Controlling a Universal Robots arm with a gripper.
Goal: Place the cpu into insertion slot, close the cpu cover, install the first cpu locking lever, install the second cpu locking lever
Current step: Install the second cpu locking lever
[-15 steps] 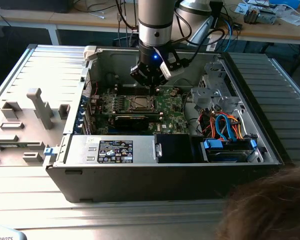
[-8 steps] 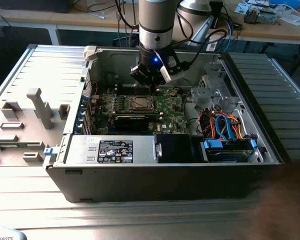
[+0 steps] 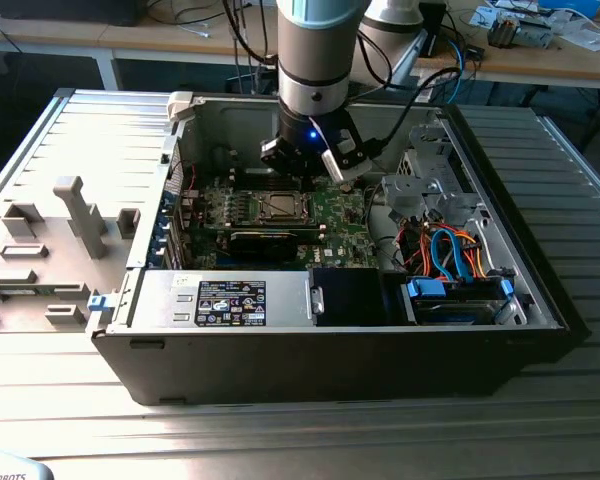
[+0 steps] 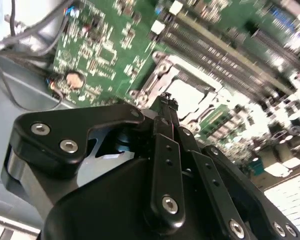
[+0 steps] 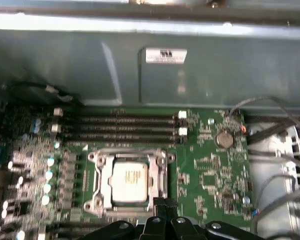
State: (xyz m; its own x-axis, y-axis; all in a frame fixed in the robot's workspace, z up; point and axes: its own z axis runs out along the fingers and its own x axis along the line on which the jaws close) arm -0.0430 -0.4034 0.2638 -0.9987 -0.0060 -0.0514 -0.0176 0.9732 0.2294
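Observation:
The cpu (image 5: 130, 180) lies flat in the insertion slot (image 5: 162, 159) on the green motherboard, pale top facing up. The silvery cpu cover (image 5: 101, 176) lies down around it as a frame. In the exterior view the cpu (image 3: 283, 207) sits just below my gripper (image 3: 302, 180), which hangs inside the open computer case. In both wrist views my gripper (image 5: 162, 204) (image 4: 167, 102) is shut, its black fingertips pressed together with nothing seen between them. The tips hover at one edge of the socket, beside the cpu (image 4: 189, 97). I cannot tell whether they touch a lever.
Long black memory slots (image 5: 125, 127) run beside the socket, and a coin battery (image 5: 223, 139) sits near loose cables. A black card (image 3: 270, 240), the power supply (image 3: 230, 300) and a drive cage with blue and orange cables (image 3: 450, 255) fill the case. The grey case wall (image 5: 190, 75) stands close.

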